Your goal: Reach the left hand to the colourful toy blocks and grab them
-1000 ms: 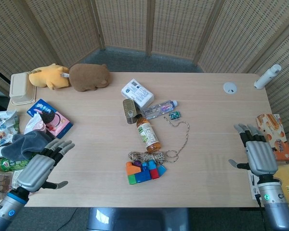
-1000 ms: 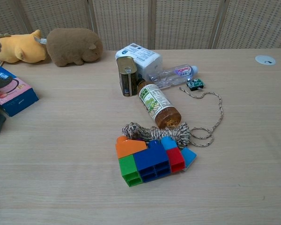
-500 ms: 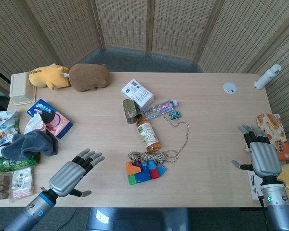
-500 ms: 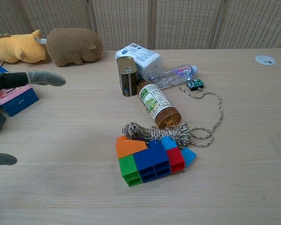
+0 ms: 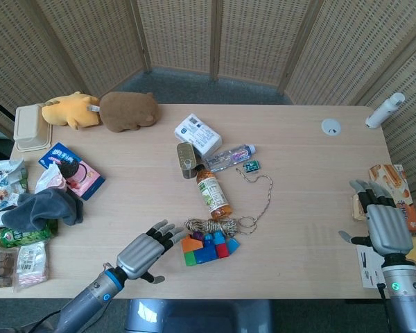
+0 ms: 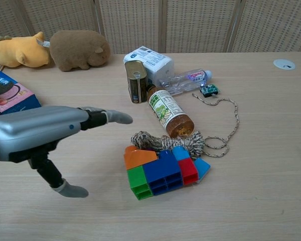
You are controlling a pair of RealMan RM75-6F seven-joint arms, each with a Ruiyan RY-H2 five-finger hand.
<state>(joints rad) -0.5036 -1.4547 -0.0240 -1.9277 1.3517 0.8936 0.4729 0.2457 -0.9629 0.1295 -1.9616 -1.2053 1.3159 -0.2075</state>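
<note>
The colourful toy blocks (image 5: pixel 208 248) (image 6: pixel 160 171) form one clump of orange, green, blue and red pieces near the table's front middle. My left hand (image 5: pixel 147 251) (image 6: pixel 45 133) hovers just left of them, fingers spread and pointing at the blocks, holding nothing. A small gap remains between its fingertips and the orange block. My right hand (image 5: pixel 383 223) stays at the table's right edge, fingers straight and empty; the chest view does not show it.
A coiled rope (image 5: pixel 215 226) lies touching the blocks' far side, with a tea bottle (image 5: pixel 213 193), tin can (image 5: pixel 187 159), water bottle (image 5: pixel 230 157) and white box (image 5: pixel 197 133) beyond. Plush toys (image 5: pixel 128 110) sit far left; snacks and a blue box (image 5: pixel 73 170) lie left.
My left hand has swept right along the table's front edge, from the left side to just beside the blocks. The right hand drifted slightly towards the right edge.
</note>
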